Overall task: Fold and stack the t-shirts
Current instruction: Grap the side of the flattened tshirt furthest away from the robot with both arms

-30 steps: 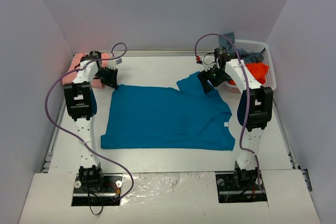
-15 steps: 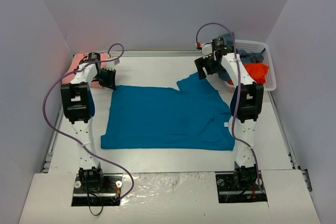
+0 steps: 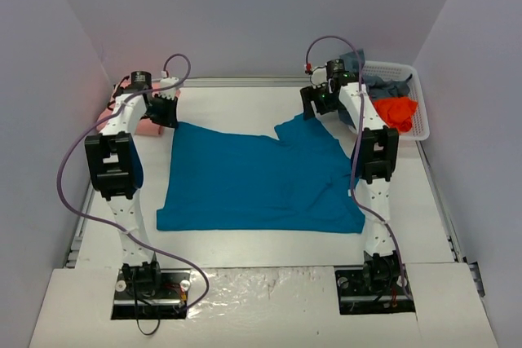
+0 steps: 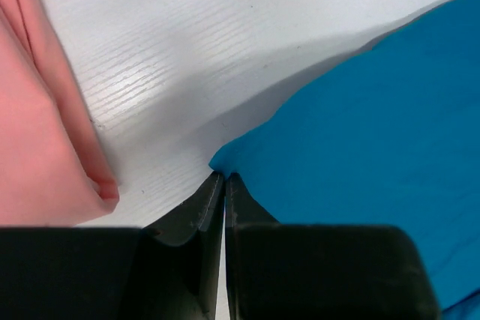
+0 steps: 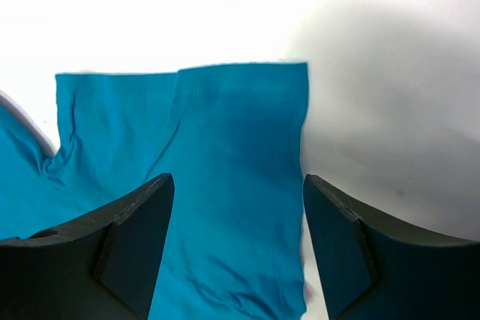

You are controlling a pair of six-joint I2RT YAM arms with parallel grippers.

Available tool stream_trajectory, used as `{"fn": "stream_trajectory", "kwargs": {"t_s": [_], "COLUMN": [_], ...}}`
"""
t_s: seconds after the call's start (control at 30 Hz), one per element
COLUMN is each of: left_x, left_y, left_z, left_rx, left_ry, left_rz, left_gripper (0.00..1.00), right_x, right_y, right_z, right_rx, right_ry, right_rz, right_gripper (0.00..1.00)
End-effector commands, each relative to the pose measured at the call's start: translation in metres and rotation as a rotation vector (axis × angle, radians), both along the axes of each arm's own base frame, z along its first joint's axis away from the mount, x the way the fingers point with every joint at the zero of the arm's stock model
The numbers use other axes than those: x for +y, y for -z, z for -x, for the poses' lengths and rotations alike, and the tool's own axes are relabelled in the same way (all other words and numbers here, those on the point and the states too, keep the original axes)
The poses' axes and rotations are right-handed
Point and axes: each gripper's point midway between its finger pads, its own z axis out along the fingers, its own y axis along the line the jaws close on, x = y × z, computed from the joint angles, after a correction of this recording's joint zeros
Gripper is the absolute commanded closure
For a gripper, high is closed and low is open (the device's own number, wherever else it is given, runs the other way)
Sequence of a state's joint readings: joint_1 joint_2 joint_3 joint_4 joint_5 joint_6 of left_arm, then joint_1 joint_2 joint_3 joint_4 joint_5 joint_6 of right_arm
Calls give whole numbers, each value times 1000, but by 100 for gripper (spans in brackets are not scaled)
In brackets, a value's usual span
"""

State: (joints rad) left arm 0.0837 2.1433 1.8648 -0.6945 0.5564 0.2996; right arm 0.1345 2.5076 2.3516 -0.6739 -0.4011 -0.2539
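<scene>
Left fingers point(image 4: 224, 177) are clamped right down on the far-left corner of the teal shirt point(image 3: 253, 181). The tips are pressed together with the cloth's point running into them and lifting a little off the counter point(image 3: 245, 103), so I read that as a pinch. Right fingers point(image 5: 236, 179) are spread wide with nothing in them, hanging over the shirt's sleeve point(image 5: 240, 110) at the far-right side. Rest of the shirt lies flat across the middle of the counter. A pink shirt point(image 4: 37, 133), folded by the look of it, sits just beside that left corner without touching it, and an orange shirt point(image 3: 395, 110) is in the basket point(image 3: 420, 91) at the far right.

My guess: it's on the first fold of the teal one — getting both far corners in hand. Next the right side needs to drop onto the sleeve edge and close. Then both arms should lift together and evenly — otherwise the cloth will skew.
</scene>
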Motion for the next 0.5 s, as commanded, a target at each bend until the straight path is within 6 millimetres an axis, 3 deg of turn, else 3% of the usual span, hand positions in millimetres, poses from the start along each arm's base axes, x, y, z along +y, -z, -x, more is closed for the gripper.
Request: {"fn": "stream_trajectory", "kwargs": {"t_s": [0.0, 0.27, 0.47], "left_x": [-9, -9, -9], "left_y": [-19, -16, -15], "left_z": [6, 11, 12], "left_rx": [-38, -36, -36], "left_ry": [44, 58, 58], "left_rz": [10, -14, -17], "left_gripper": [98, 98, 98], "right_x": [-2, -15, -19], "right_y": [-15, -7, 7], "right_z": [-12, -37, -44], "right_rx": [-37, -95, -94], "right_ry": [33, 140, 168], "right_rz": [-31, 7, 25], "right_gripper": [34, 35, 37]}}
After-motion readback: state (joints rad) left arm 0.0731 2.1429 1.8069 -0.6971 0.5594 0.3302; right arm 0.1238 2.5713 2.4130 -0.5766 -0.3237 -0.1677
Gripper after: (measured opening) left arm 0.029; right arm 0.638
